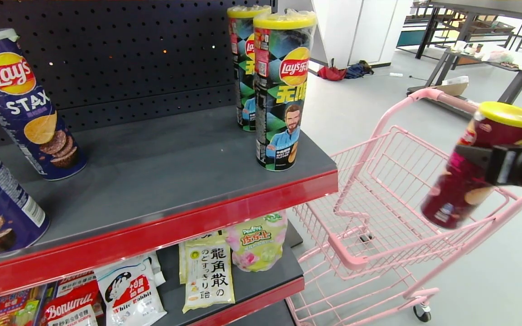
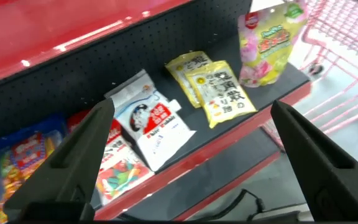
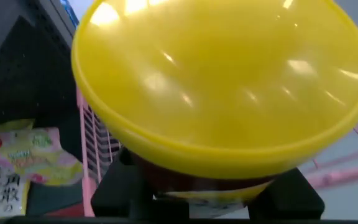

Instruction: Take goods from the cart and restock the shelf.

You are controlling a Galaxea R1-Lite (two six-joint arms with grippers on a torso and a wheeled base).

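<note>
The left fingers (image 2: 86, 149) are spread wide and hold nothing, in front of snack bags (image 2: 222, 90) on the lower shelf (image 2: 241, 127). The right fingers (image 1: 474, 156) clamp a tilted dark-red chip can (image 1: 453, 194) above the pink cart (image 1: 424, 94). Farther off, two green chip cans (image 1: 283, 90) stand on the upper shelf (image 1: 166, 167).

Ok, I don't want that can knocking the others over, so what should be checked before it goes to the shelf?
1. Red can gripped by right gripper: ok.
2. Can upright: not ok, tilted.
3. Yellow lid on: ok.
4. Bare stretch of top shelf between blue cans and green cans: ok.
5. Can clear of the pink cart: cannot tell.
6. Left gripper empty: ok, open.
</note>
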